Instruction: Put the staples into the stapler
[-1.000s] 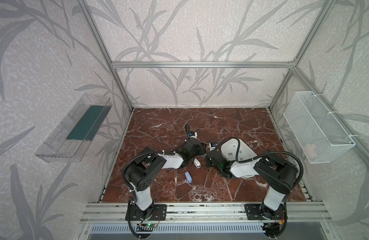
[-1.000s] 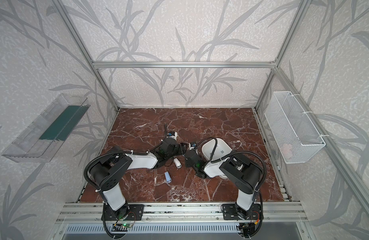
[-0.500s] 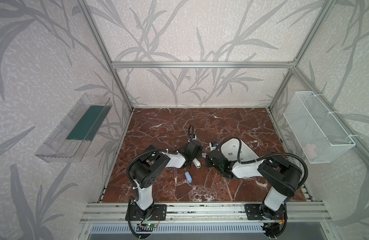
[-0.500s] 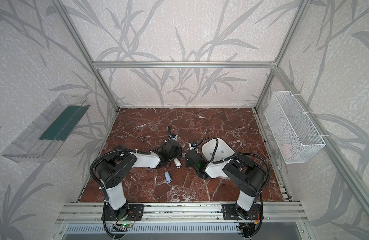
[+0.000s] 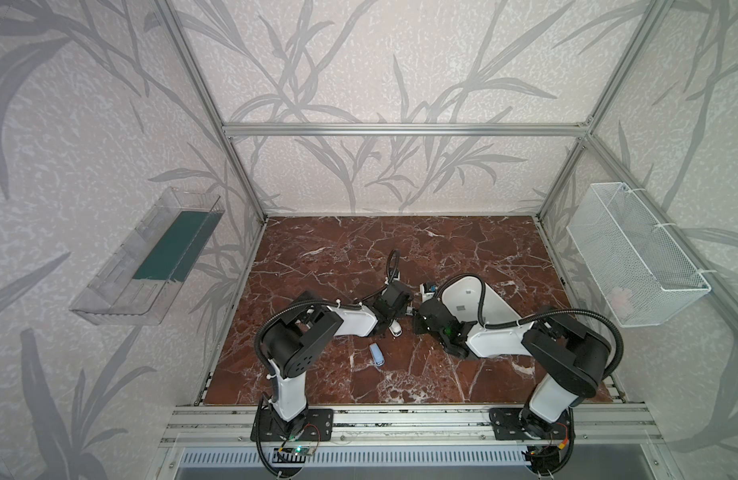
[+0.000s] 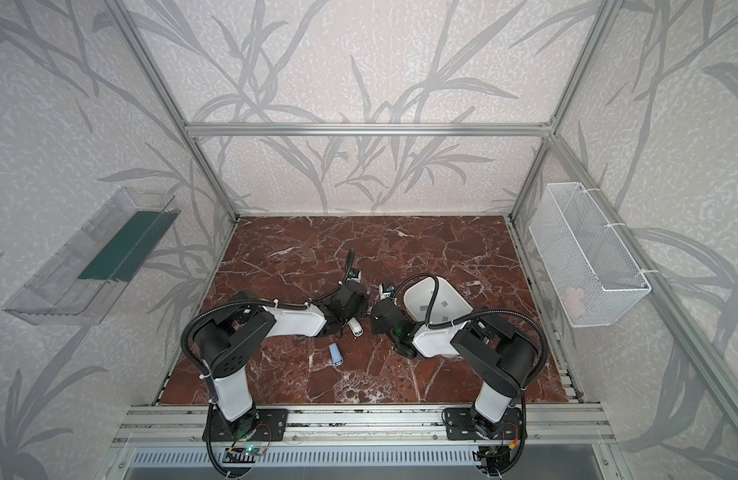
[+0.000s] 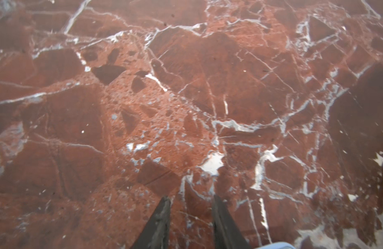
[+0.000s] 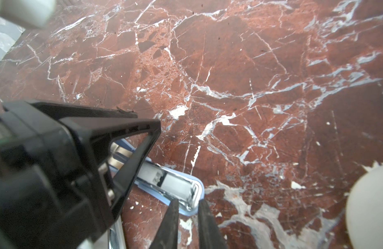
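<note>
Though narrower than 1 second ago, left gripper [image 7: 190,197] ajar, empty; right gripper [image 8: 189,201] ajar around stapler's tip.

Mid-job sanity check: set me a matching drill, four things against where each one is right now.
1 wire basket
2 clear tray
3 light-blue object
4 stapler

a tip between the fingers of the right gripper
b hung at left of both top views
c hung at right of both top views
d lying alone on table

Pairs: 1-c, 2-b, 3-d, 4-a
</note>
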Robot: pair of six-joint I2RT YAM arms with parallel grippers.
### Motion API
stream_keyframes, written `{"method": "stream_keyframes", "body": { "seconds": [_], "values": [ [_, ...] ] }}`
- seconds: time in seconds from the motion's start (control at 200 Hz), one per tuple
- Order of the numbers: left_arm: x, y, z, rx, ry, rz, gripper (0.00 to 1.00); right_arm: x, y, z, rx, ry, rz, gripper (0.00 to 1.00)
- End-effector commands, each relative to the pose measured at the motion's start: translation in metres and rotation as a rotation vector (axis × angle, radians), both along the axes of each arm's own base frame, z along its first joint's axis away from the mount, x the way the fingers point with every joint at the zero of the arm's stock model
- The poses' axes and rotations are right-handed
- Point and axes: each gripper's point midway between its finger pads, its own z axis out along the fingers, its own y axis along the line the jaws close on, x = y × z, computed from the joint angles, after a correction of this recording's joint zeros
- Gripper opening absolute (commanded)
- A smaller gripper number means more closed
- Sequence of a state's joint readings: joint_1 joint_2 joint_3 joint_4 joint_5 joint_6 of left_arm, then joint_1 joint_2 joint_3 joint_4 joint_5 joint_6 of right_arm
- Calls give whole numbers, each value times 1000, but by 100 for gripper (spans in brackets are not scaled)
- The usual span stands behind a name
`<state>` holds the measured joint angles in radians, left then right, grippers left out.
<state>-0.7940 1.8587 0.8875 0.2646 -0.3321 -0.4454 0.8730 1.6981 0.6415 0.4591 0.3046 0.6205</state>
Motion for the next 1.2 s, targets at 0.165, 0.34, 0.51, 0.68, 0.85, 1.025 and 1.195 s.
{"method": "stream_keyframes", "body": {
  "seconds": [0.165,0.34,0.51,0.68,0.85,1.025,1.195],
  "values": [
    [-2,-11,15,214,-134,-19,29,-6,-10,-3,-3,-11,-22,19],
    [-4,-20,11,270,-171,-45,25,-11,-22,-3,15,-10,-62,20],
    [-2,-23,7,336,-193,-78,22,-17,-33,-3,14,-14,-73,20],
    [-1,-26,8,401,-223,-106,23,-23,-40,-2,16,-8,-78,20],
    [-4,-38,12,368,-217,-140,28,-27,-45,5,30,-18,-81,21],
    [-8,-50,23,274,-191,-171,44,-30,-51,13,35,-33,-85,22],
    [-11,-61,32,202,-160,-199,57,-33,-57,21,47,-48,-89,22]
  ]
}}
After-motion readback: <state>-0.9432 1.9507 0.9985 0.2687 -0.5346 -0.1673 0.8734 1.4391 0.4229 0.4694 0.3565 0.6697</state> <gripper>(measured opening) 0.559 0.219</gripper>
